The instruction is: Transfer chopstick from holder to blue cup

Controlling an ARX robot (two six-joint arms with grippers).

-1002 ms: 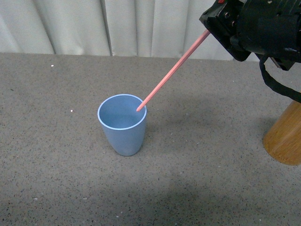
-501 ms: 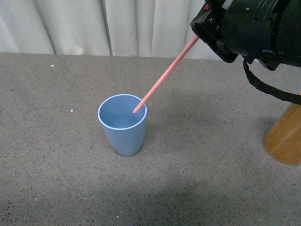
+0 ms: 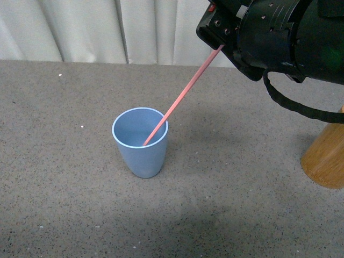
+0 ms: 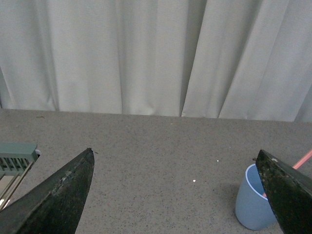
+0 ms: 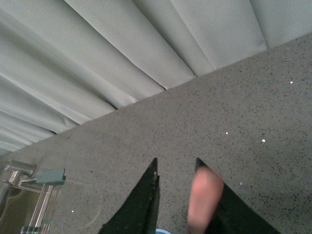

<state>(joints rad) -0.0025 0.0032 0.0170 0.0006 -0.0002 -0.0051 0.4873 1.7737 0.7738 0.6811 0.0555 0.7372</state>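
chopstick [image 3: 180,99]: tip inside blue cup [image 3: 140,144], leaning toward 1 o'clock | right gripper [image 3: 217,43]: clamped on its top end | risk: your release may let the slanted stick tip the cup

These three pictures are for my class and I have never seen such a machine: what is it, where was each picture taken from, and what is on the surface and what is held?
It is a robot with two arms, each ending in jaws. The front view looks out from its body: the black right gripper holds a pink chopstick slanted, its lower end inside the blue cup. At the right edge stands the wooden holder. Both rest on a grey speckled table before a pale curtain. The other two pictures come from cameras on the wrists. The left gripper is open and empty, with the cup beside it. In the right wrist view the chopstick shows as a pink blur between dark jaws.
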